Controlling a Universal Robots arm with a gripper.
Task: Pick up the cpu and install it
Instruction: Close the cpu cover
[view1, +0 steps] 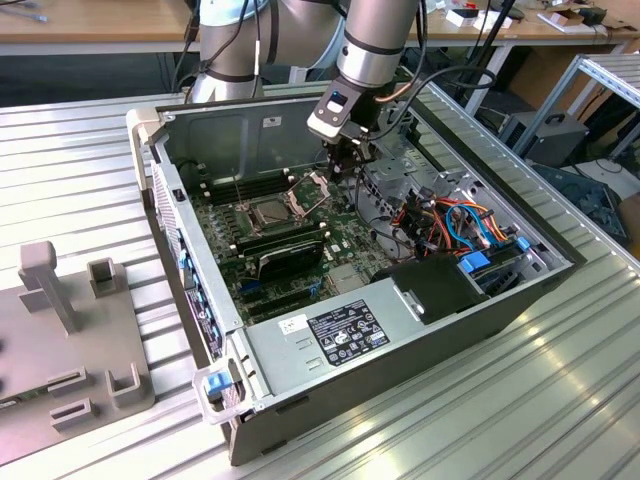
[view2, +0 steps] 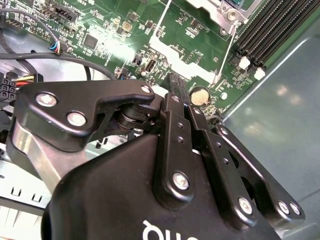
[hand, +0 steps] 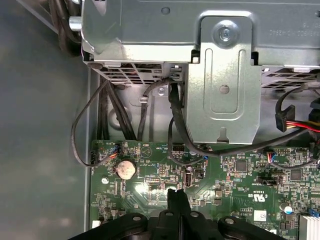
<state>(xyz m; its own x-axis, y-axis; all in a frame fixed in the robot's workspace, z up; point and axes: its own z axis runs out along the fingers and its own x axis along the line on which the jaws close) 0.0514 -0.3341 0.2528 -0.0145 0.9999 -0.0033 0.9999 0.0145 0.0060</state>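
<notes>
My gripper hangs inside the open computer case, just above the green motherboard near the case's back wall. Its black fingers are shut against each other with nothing between them, as both wrist views show. The square metal socket frame lies to the exterior view's left of the gripper, and its hinged bracket stands raised. The socket's middle looks grey. The cpu is in the socket.
A round coin battery sits on the board close to the fingertips. Black cables run from a metal drive cage down to the board. A power supply fills the case's near side. A grey fixture stands on the table outside.
</notes>
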